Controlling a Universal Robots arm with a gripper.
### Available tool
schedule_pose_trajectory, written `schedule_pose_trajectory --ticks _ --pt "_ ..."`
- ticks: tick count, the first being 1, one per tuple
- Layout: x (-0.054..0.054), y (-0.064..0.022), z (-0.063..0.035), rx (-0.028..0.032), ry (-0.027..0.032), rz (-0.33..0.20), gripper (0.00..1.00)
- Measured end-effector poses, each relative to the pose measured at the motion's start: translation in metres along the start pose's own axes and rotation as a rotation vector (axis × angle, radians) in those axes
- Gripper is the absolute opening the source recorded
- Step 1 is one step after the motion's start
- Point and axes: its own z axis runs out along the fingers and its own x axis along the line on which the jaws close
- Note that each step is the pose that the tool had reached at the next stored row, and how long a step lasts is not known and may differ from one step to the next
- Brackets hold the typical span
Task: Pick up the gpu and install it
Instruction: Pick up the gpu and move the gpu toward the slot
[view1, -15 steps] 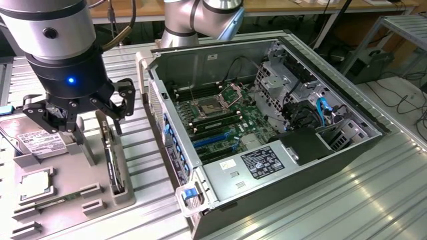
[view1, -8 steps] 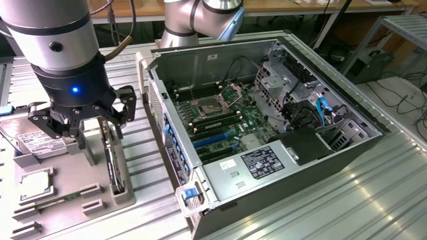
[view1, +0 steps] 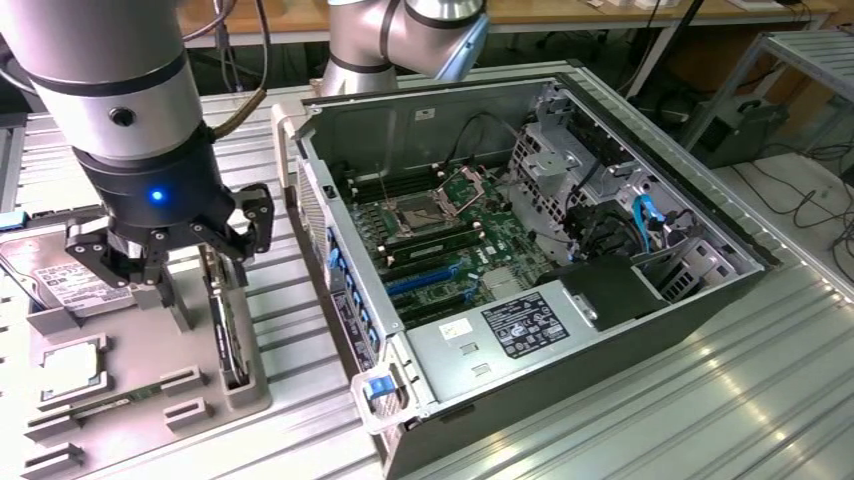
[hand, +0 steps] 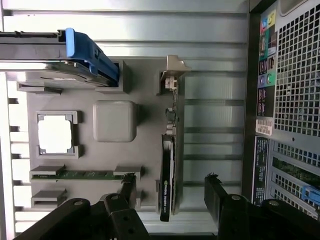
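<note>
Your gripper (view1: 191, 285) hangs in the lower left of the exterior frame. It is over the grey fixture tray (view1: 134, 410), which sits on the ribbed metal counter (view1: 694, 400) just beside the open computer case (view1: 534, 250). The gpu (view1: 230, 340) stands on its long edge in a slot along the side of the tray nearest the case. In the wrist view it runs between the two fingers (hand: 127, 190), and its silver bracket (hand: 172, 70) is at the end away from them. The jaws are spread wide, one on each side of the card. There is a visible gap on both sides, so nothing is gripped.

Expect the card to be light and stiff but fragile, since it is a thin board with exposed parts and a fan. Your best hold is probably across its thickness at the dark fan housing (flatter and sturdier than the bare green board), near mid-length so it does not swing. The housing looks smooth and may slip, so squeeze firmly but not hard, and lift it straight out of the slot.
</note>
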Motion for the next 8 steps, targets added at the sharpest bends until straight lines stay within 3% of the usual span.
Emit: schedule_pose_trajectory --ticks 2,8 --pt "0.0 0.0001 0.0089 0.0007 0.0034 0.0 0.66" --pt "0.0 0.0003 0.0231 0.001 0.0122 0.0 0.66"
